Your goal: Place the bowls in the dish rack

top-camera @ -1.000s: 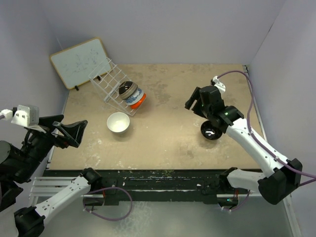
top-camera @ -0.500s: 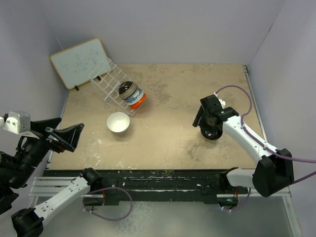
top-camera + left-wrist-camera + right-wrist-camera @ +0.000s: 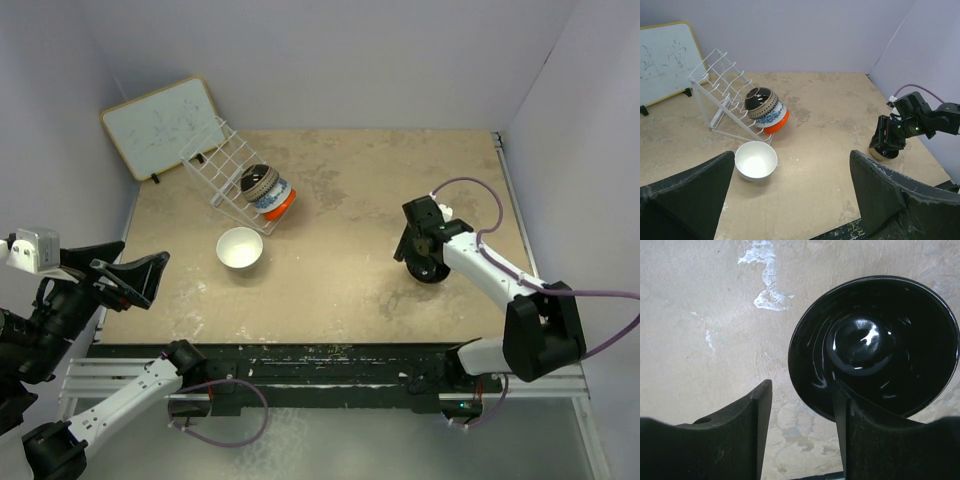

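— Where's the black bowl (image 3: pixel 875 345)?
— Upright near the right edge of the table (image 3: pixel 350 180). My right hand (image 3: pixel 802 387) sits at it, fingers (image 3: pixel 757 435) a little apart with the bowl's wall between them: one outside, one over the inside. Nothing gripped yet, I judge
— How do you take it well?
— Close squarely on the wall, deep enough that the glossy glaze won't slip, and lift straight before swinging to the rack (image 3: pixel 215 165) in the far left corner
— And the left hand (image 3: pixel 792 157)?
— Wide, holding nothing, off the near left corner
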`<state>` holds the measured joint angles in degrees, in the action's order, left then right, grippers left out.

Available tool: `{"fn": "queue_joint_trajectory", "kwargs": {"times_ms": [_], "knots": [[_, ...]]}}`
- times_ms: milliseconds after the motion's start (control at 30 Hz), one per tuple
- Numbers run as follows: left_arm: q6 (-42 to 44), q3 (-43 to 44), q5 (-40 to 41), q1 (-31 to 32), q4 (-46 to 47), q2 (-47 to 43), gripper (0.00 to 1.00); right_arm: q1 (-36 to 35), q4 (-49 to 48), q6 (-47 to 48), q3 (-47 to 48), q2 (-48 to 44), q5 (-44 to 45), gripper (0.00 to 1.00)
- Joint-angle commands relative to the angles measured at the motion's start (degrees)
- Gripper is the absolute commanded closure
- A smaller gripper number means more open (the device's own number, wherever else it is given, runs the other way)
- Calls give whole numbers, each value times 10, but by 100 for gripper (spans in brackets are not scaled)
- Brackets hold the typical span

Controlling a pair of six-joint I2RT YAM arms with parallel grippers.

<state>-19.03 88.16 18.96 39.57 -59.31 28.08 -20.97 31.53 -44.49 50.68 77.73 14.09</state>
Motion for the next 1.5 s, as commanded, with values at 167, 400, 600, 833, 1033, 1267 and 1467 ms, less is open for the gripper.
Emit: {"fn": "queue_joint_trajectory", "kwargs": {"times_ms": [167,400,600,833,1033,1267,1467], "knots": [[-17,2,13,3,0,-6,1,4,-30,43,21,32,34,57],[-18,-2,14,4,0,-5,1,4,-35,48,14,26,33,81],[-19,-5,14,3,-1,-9,1,5,-43,52,2,28,27,83],[-23,-4,16,4,-9,-18,1,4,-39,58,4,33,31,79],[-26,-4,17,3,-12,-25,1,4,-38,71,10,45,31,81],[-26,-2,12,3,-9,-26,1,5,-34,74,15,59,39,82],[-25,-3,13,4,-5,-27,1,4,-32,85,15,23,38,100]]}}
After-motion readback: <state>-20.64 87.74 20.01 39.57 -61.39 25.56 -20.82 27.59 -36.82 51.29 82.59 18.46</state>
